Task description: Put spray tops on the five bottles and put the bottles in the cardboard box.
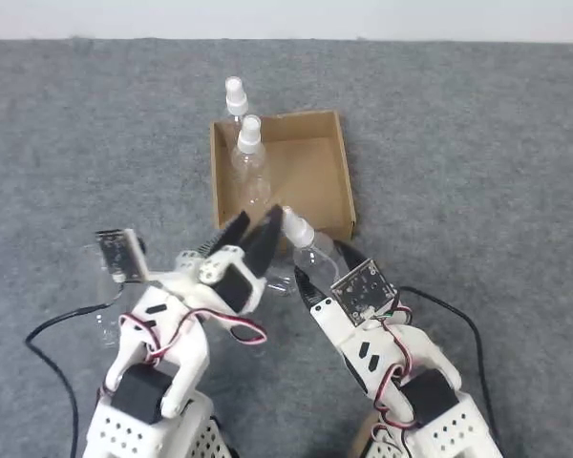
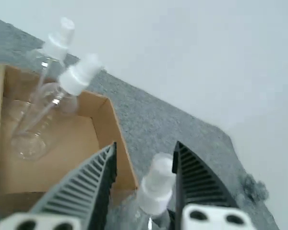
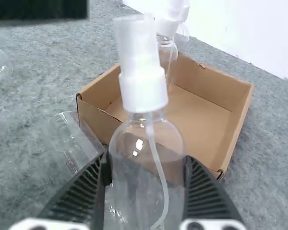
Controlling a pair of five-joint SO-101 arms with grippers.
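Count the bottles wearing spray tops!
3: one bottle stands in the cardboard box, a second bottle at its far edge, a third bottle in the right gripper. Others may be hidden.

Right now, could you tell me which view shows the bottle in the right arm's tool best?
The right wrist view: the bottle fills the middle, body to spray top, clamped in the right tool. The high view shows it from above, beside the left tool; the left wrist view catches mostly its spray top.

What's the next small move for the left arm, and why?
Probably draw the left gripper back from the bottle: the spray top is already on, while the right gripper holds the bottle beside the cardboard box.
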